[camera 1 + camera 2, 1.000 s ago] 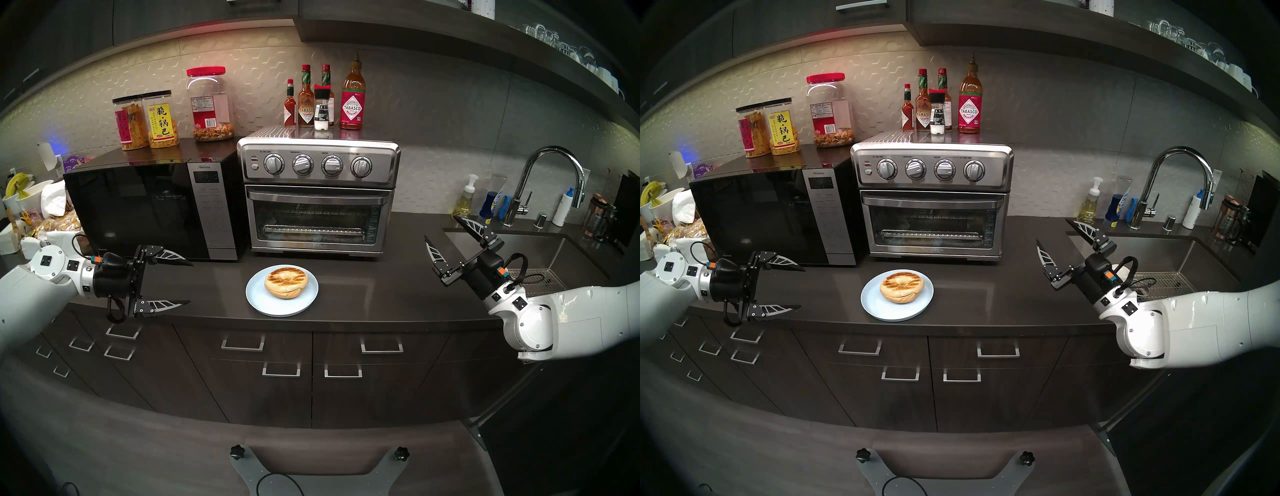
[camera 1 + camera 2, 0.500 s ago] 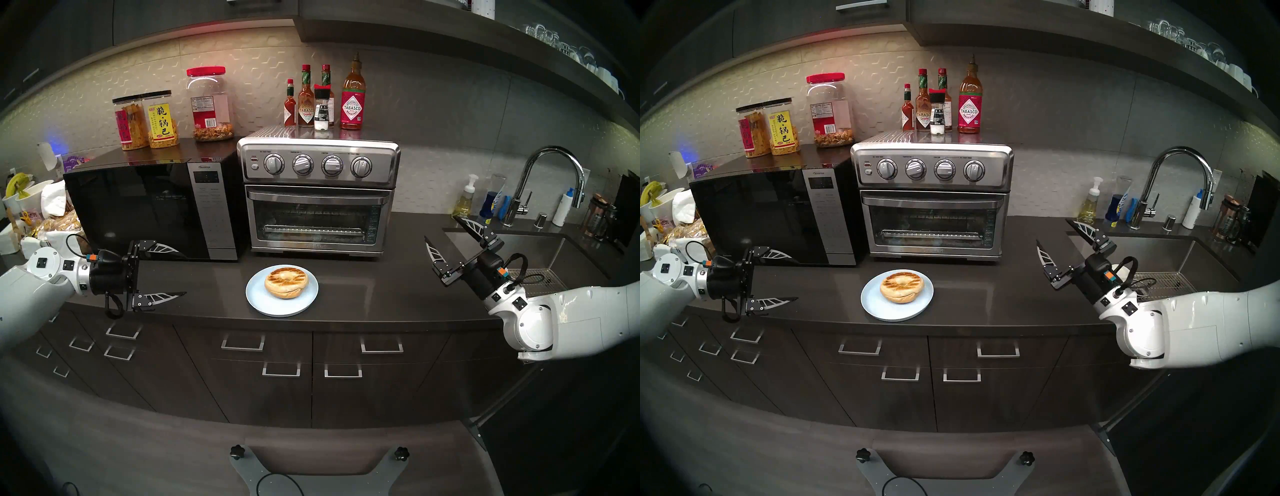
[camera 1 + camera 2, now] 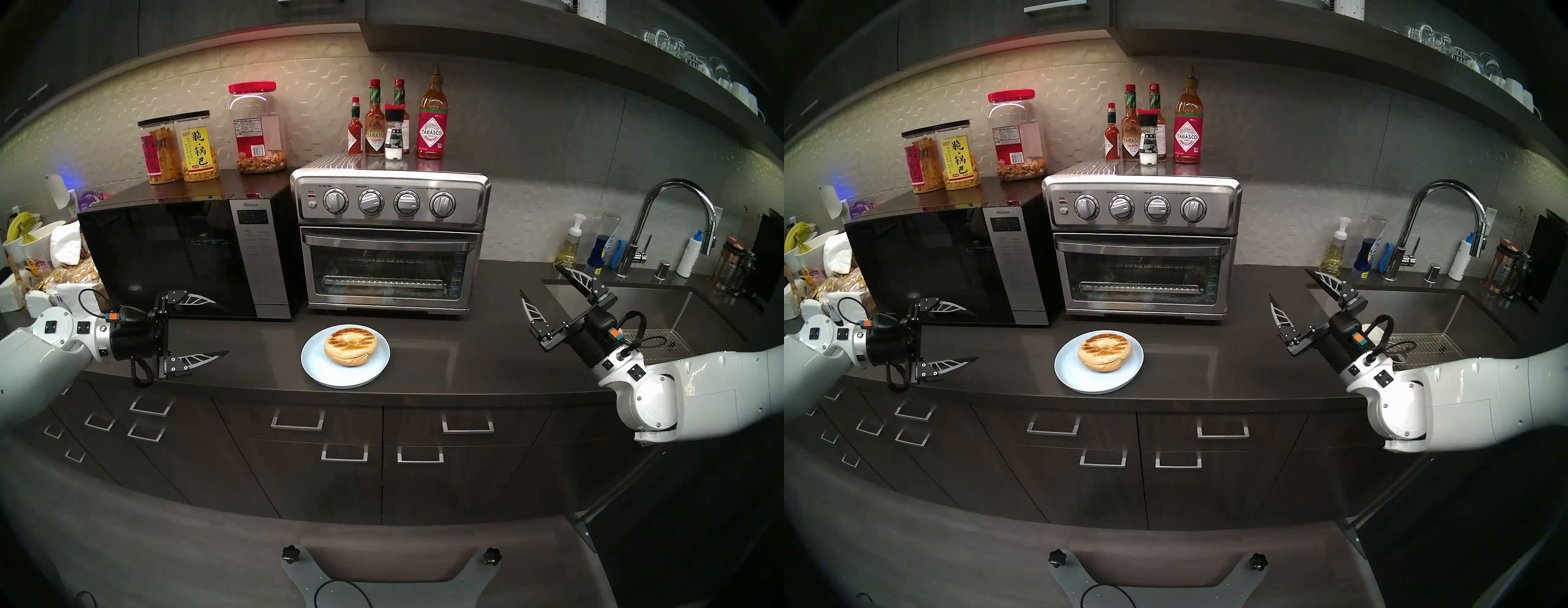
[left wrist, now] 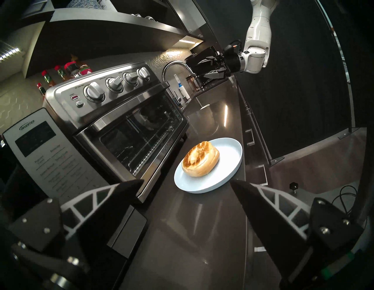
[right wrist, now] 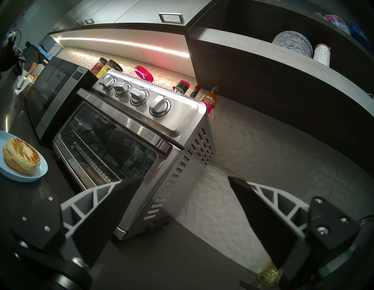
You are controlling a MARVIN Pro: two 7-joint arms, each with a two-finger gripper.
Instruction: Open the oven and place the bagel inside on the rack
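Observation:
The stainless-steel oven (image 3: 390, 237) stands at the back of the counter with its glass door shut and bar handle (image 3: 390, 245) up. Through the glass the wire rack (image 3: 384, 281) shows. The toasted bagel (image 3: 351, 344) lies on a pale blue plate (image 3: 314, 369) in front of the oven. My left gripper (image 3: 220, 327) hovers open and empty left of the plate, in front of the microwave. My right gripper (image 3: 539, 279) hangs open and empty to the right of the oven, near the sink. The left wrist view shows the bagel (image 4: 200, 159) just ahead of the open fingers.
A black microwave (image 3: 178, 254) stands against the oven's left side with snack jars (image 3: 199, 144) on top. Sauce bottles (image 3: 396, 123) stand on the oven. A sink (image 3: 636, 305) with faucet (image 3: 674, 220) and soap bottles lies right. Bags and bowls crowd the far left.
My left gripper has risen a little and drawn back to the left, away from the plate, still open. The right arm, bagel and oven door have not moved.

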